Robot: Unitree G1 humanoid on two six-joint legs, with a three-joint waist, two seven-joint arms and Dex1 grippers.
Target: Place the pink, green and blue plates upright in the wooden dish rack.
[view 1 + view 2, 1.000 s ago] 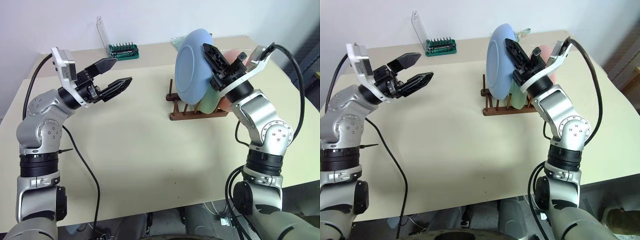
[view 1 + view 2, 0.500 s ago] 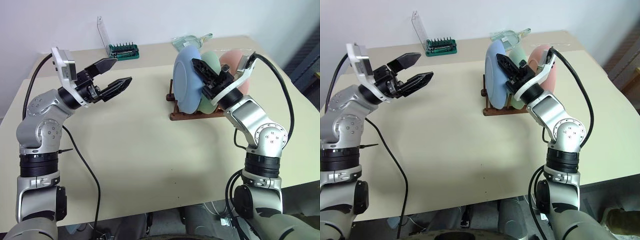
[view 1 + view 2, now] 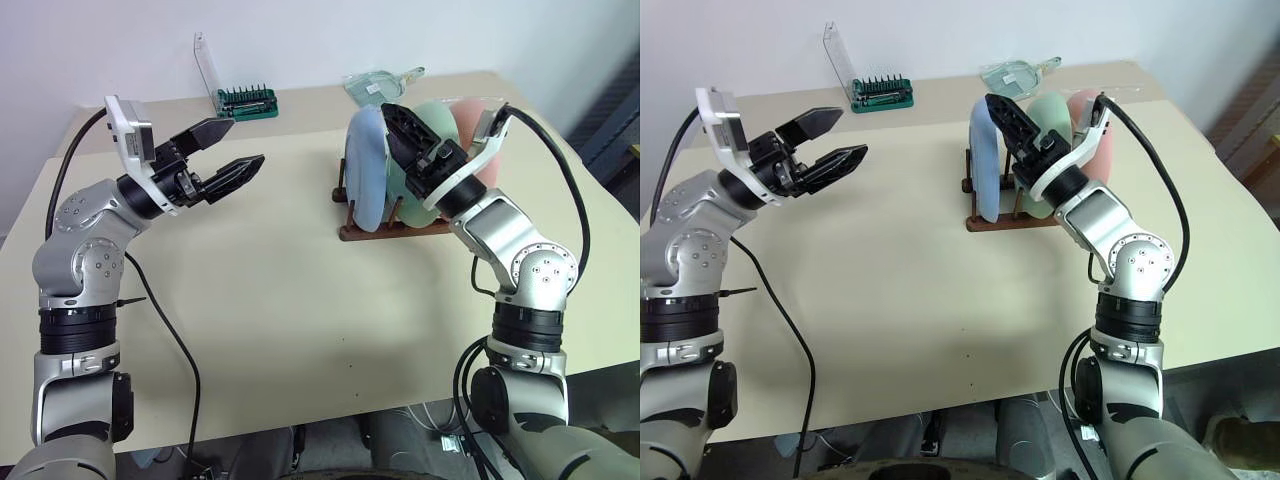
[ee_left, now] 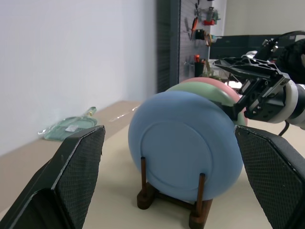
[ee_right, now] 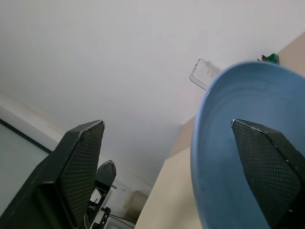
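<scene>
The wooden dish rack (image 3: 392,229) stands on the beige table, right of centre. Three plates stand upright in it: the blue plate (image 3: 365,168) in the slot nearest the table's middle, then the green plate (image 3: 435,122), then the pink plate (image 3: 470,112). In the left wrist view the blue plate (image 4: 183,143) rests between the rack's pegs (image 4: 200,193). My right gripper (image 3: 402,138) is open at the blue plate's upper rim, with the rim between its spread fingers (image 5: 81,162). My left gripper (image 3: 226,152) hovers open and holds nothing over the table's left side, pointing toward the rack.
A green tool holder with a clear panel (image 3: 240,97) stands at the table's far edge. A translucent green dustpan (image 3: 375,83) lies behind the rack. A black cable (image 3: 165,320) runs across the table's left side. The wide beige tabletop (image 3: 290,290) lies in front of the rack.
My right gripper lowered the blue plate into the rack and opened. The plate went from tilted in the grip to standing upright. The left arm stayed still.
</scene>
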